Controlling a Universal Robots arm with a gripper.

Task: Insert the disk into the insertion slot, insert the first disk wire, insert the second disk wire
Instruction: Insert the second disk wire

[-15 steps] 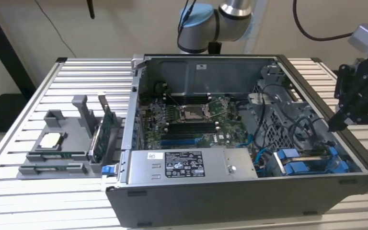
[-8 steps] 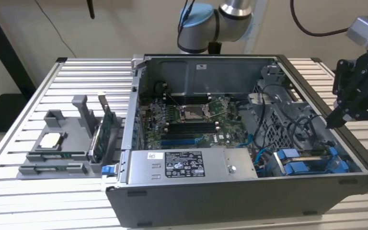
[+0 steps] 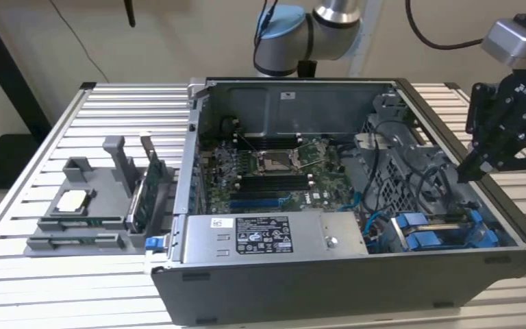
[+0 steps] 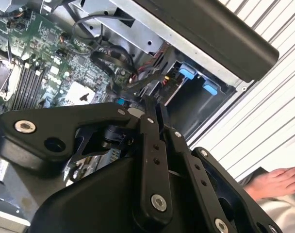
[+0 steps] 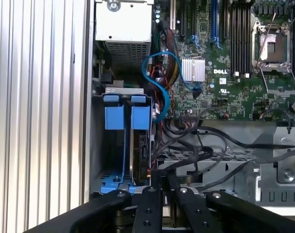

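Claw [image 3: 475, 168] hangs above the open computer case's end on the exterior view's right, over the corner where the drive bays are. In both wrist views its black fingers [image 4: 148, 127] [image 5: 152, 204] lie pressed close together, most likely with something thin between them. It most likely holds one of the black cables.

A slatted metal table [image 3: 25, 274] carries everything. The computer case [image 3: 336, 288] lies on it on its side with the cover off, so the inside faces up. The green main board [image 3: 272, 171] covers the floor of the case, with a bare processor socket [image 3: 272, 162] near its middle and rows of black memory slots [image 3: 268, 184] just beside that. A grey labelled power box [image 3: 263, 236] sits along the near wall of the case.

Beside the case, on the exterior view's left, a grey parts holder [image 3: 80, 205] rests on the table. A card [image 3: 153, 185] stands upright in it and a square chip [image 3: 71, 201] lies flat on it.

The disk [image 5: 140, 150] sits on edge down in the drive bay, in the slot nearer the main board, with the blue tabs of its frame [image 5: 140, 117] at the open end. A second blue frame [image 5: 114, 117] stands in the slot just beside it.

A thin blue cable [image 5: 159, 82] loops from the main board towards the disk; I cannot tell whether its end is plugged in. Black cables [image 5: 210, 141] run across the metal cage near the fingers.

A person's hand [image 4: 273, 182] rests on their lap beyond the table's edge in the second wrist view.
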